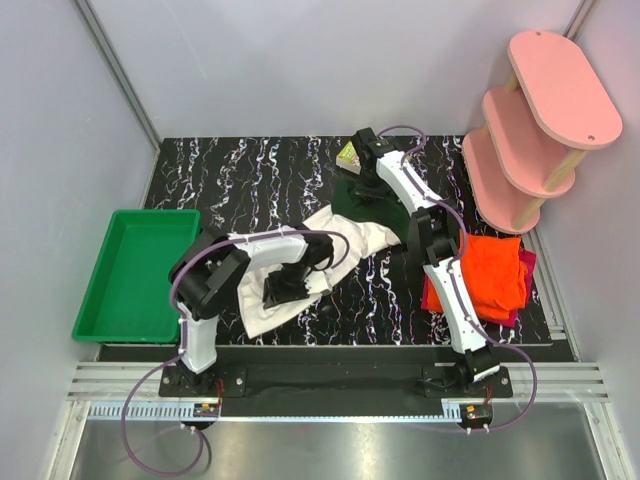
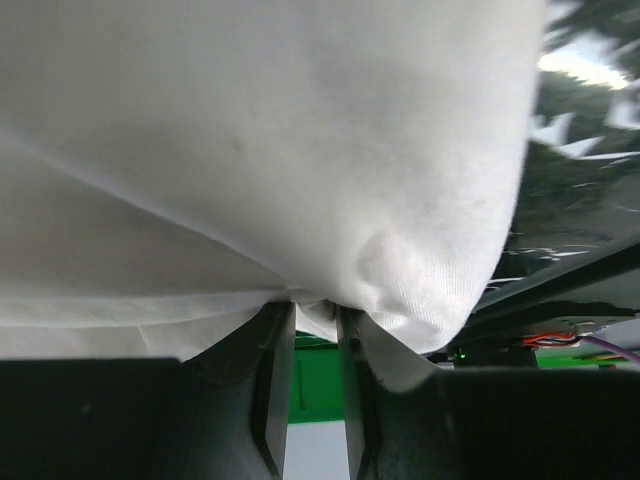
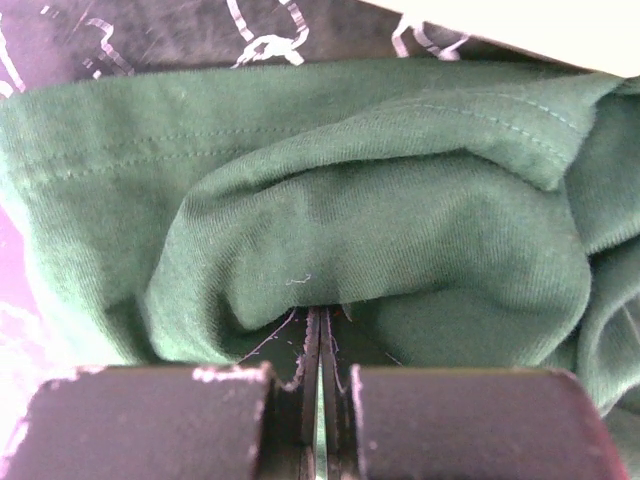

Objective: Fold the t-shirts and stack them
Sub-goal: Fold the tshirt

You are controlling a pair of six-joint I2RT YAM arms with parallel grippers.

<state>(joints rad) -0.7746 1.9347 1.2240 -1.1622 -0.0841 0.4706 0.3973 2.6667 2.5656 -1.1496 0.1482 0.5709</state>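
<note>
The cream-white t-shirt (image 1: 345,240) lies crumpled across the middle of the dark marbled table, its dark green sleeve (image 1: 372,203) at the far end. My left gripper (image 1: 283,288) sits at the shirt's near end. In the left wrist view it (image 2: 315,312) is pinched on a fold of the white cloth (image 2: 300,150), which hangs over the fingers. My right gripper (image 1: 368,185) is at the far end, and in the right wrist view it (image 3: 322,315) is shut on the green sleeve fabric (image 3: 380,210). An orange t-shirt (image 1: 492,270) lies folded on a magenta-red one (image 1: 524,262) at the right.
A green plastic tray (image 1: 135,270) stands at the table's left edge. A pink three-tier shelf (image 1: 535,120) stands at the back right. A small green book (image 1: 348,155) lies just behind the right gripper.
</note>
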